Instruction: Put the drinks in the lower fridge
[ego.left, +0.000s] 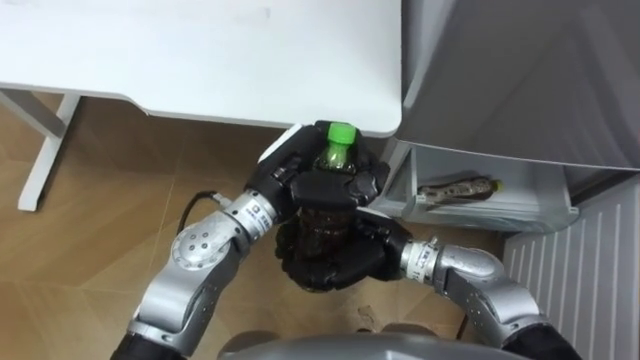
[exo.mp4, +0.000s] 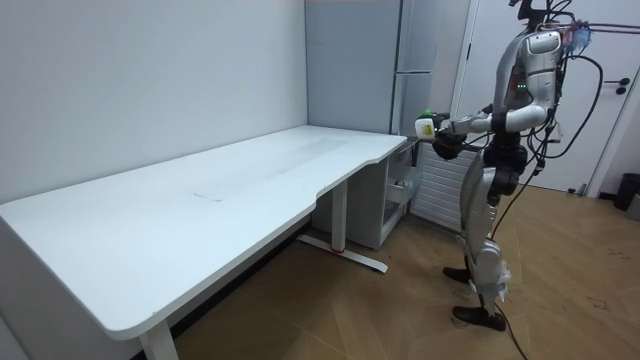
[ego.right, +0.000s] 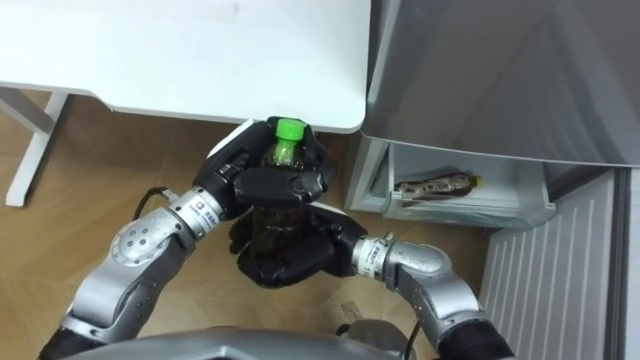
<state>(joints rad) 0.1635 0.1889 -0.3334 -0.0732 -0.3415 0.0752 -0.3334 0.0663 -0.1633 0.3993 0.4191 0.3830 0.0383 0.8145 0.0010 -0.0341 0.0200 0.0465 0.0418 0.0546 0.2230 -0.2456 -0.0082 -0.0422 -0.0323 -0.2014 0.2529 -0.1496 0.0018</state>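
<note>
Beside the table (ego.left: 200, 50), left robot hand (ego.left: 325, 186) clamped and right robot hand (ego.left: 335, 258) closing round a mostly hidden bottle (ego.left: 338, 150).

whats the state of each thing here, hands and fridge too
drink bottle: upright, green cap on, held in the left hand
left hand: shut on the drink bottle, high up
right hand: closing on the drink bottle, low down
lower fridge door: open, shelf showing
second bottle: lying on its side in that shelf
upper fridge door: looks shut

Office-like room: white desk (exo.mp4: 180, 215), fridge (ego.left: 520, 70).
</note>
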